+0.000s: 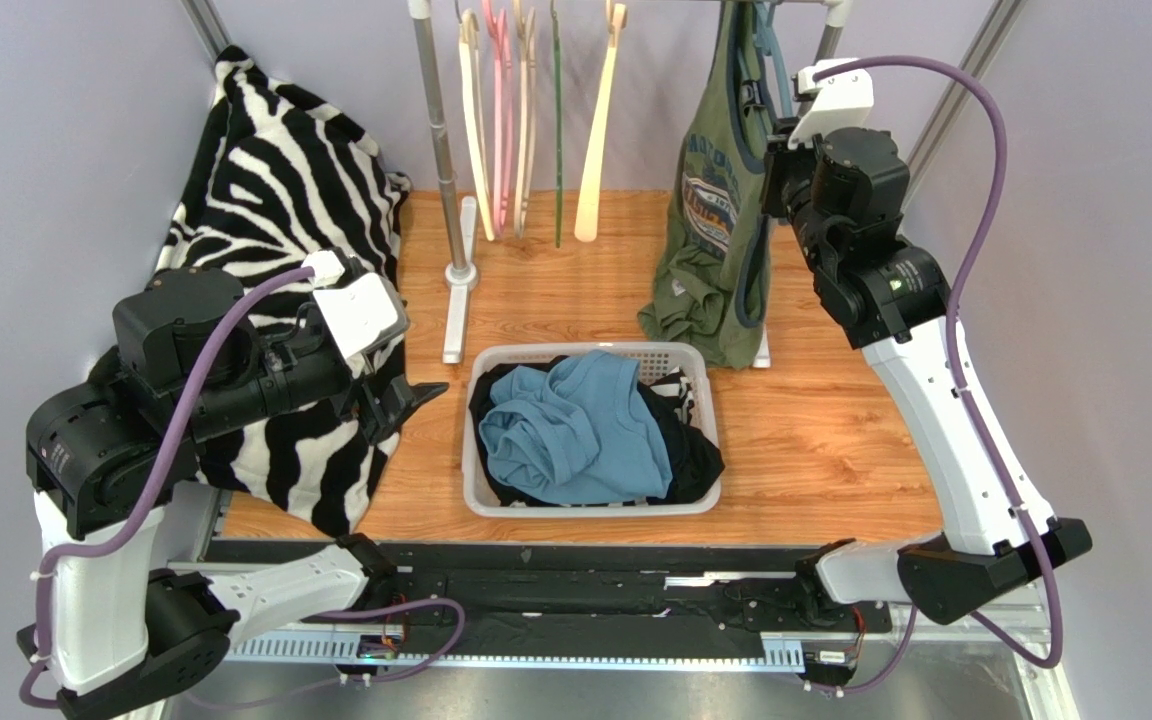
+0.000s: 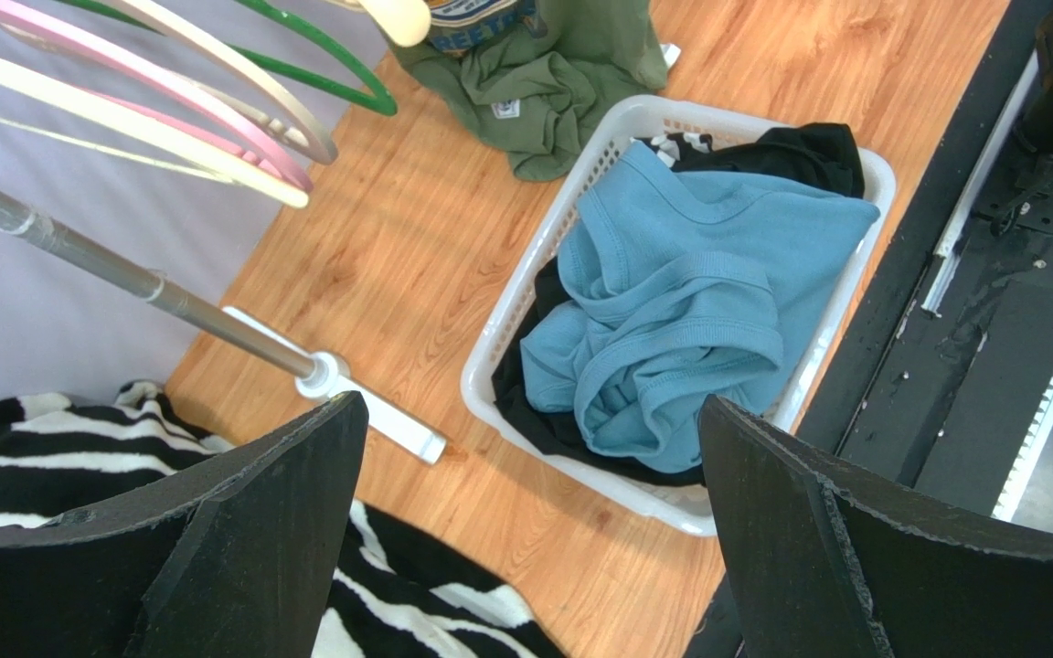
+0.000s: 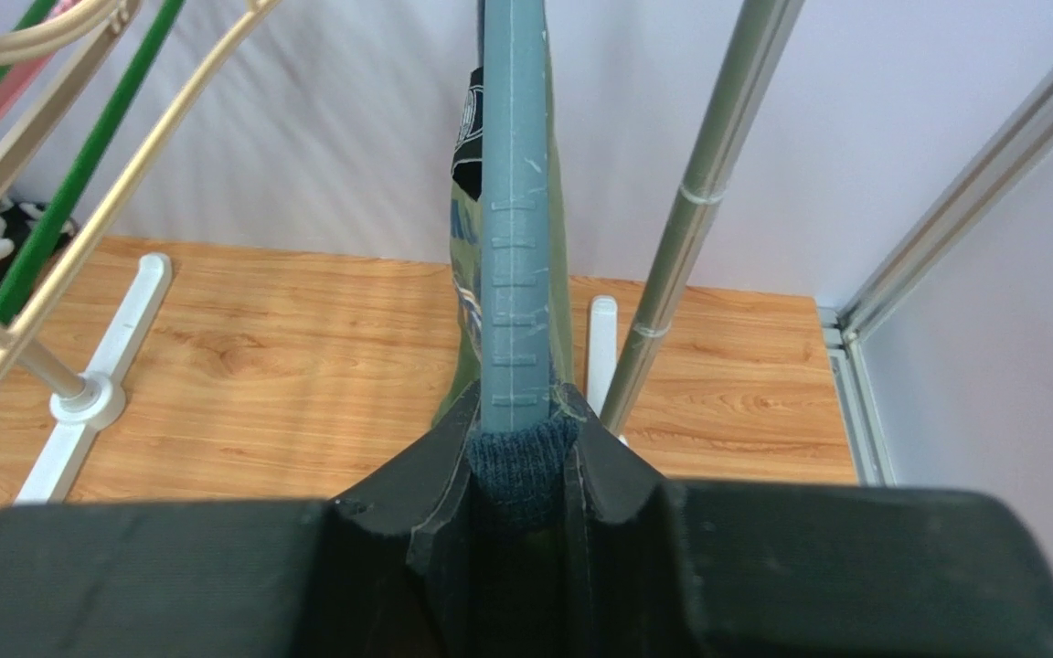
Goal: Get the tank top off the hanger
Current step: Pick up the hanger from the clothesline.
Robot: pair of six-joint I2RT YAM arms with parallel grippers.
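The white basket (image 1: 597, 507) stands in the middle of the wooden table (image 1: 838, 420), and inside it a blue shirt (image 1: 575, 428) lies on top of some black clothes. Behind the basket, toward its right back corner, the green tank top (image 1: 702, 225) hangs on a grey-blue hanger (image 3: 516, 206) from the rack. Its lower part is bunched on the table just beside the basket rim.

The right gripper (image 1: 781, 173) is raised behind and to the right of the basket, at the right side of the tank top. In the right wrist view its fingers (image 3: 422, 507) are pressed together on the arm of the hanger, and a small piece of dark ribbed fabric is squeezed between them too.

The left gripper (image 1: 394, 402) is at the left of the basket, above a zebra-striped cloth (image 1: 289, 165). Its jaws are spread wide and nothing is between them.

Behind the basket on the left side, a metal pole (image 1: 440, 135) of the rack stands on the table. Several bare hangers (image 1: 515, 120) in cream, pink and green hang next to it.
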